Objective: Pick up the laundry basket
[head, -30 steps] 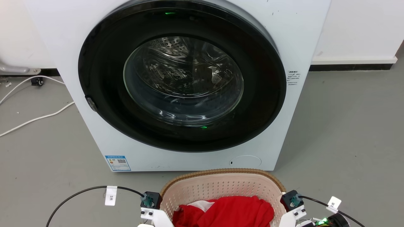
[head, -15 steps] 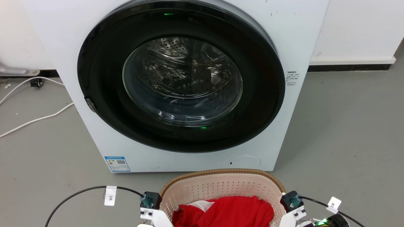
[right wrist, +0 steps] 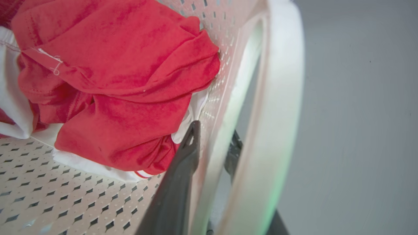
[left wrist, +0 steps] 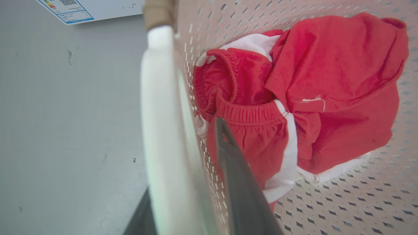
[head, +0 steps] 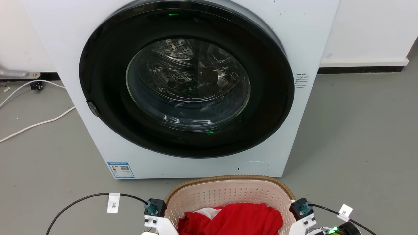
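Observation:
The laundry basket (head: 228, 179), cream and perforated with a brown woven rim, sits at the bottom centre in front of the washing machine, holding red and white clothes (head: 235, 218). My left gripper (left wrist: 187, 156) is shut on the basket's left side. One dark finger (left wrist: 235, 169) is inside against the wall and the other is outside, behind the white loop handle (left wrist: 160, 114). My right gripper (right wrist: 214, 137) is shut on the right side wall, next to the white handle (right wrist: 281, 98). Both wrists (head: 153, 209) (head: 302, 209) flank the basket.
The white washing machine (head: 303, 49) stands close behind the basket, its round dark door (head: 187, 81) closed. White cables (head: 32, 124) lie on the grey floor at the left and a black cable (head: 81, 197) runs to my left wrist. Open floor lies on the right.
The whole head picture has shifted slightly, so the camera moved. The basket sits in about the same place in the picture. Both grippers keep their hold on its sides.

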Controlling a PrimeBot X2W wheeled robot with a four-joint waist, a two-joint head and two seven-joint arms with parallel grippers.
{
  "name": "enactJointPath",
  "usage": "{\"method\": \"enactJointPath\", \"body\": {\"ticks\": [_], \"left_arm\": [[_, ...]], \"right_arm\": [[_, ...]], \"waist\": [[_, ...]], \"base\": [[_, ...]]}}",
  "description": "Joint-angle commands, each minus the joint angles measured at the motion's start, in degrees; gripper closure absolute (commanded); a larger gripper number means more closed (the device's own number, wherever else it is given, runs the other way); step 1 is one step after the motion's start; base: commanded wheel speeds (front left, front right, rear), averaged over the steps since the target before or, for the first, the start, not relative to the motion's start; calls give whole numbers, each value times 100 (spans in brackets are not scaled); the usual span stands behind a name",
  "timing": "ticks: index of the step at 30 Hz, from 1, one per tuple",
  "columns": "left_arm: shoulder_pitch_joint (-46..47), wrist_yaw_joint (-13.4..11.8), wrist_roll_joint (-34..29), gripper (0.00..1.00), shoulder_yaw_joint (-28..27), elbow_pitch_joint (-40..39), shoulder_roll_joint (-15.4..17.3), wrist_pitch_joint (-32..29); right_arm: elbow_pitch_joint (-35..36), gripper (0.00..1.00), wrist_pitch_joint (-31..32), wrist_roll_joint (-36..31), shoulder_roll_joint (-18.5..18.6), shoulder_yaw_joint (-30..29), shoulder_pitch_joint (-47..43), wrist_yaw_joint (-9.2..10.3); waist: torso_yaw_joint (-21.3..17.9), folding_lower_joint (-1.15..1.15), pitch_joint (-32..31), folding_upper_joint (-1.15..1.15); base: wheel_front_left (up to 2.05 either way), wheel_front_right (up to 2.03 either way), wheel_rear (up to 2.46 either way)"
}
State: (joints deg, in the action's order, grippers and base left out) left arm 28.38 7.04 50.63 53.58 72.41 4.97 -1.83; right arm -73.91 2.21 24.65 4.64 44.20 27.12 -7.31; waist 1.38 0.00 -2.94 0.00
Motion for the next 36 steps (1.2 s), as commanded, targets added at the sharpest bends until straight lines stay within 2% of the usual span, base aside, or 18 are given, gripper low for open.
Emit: {"method": "enactJointPath", "body": {"ticks": [1, 36], "left_arm": [[106, 73, -23, 100, 79, -25, 36, 17], [148, 74, 394, 100, 479, 7, 55, 63]], "right_arm": [[18, 100, -29, -61, 49, 98, 43, -32], [18, 100, -26, 124, 92, 293, 48, -32]], "waist": [[-4, 0, -1, 0], [11, 0, -1, 0]], "base": [[0, 0, 0], [0, 0, 0]]}}
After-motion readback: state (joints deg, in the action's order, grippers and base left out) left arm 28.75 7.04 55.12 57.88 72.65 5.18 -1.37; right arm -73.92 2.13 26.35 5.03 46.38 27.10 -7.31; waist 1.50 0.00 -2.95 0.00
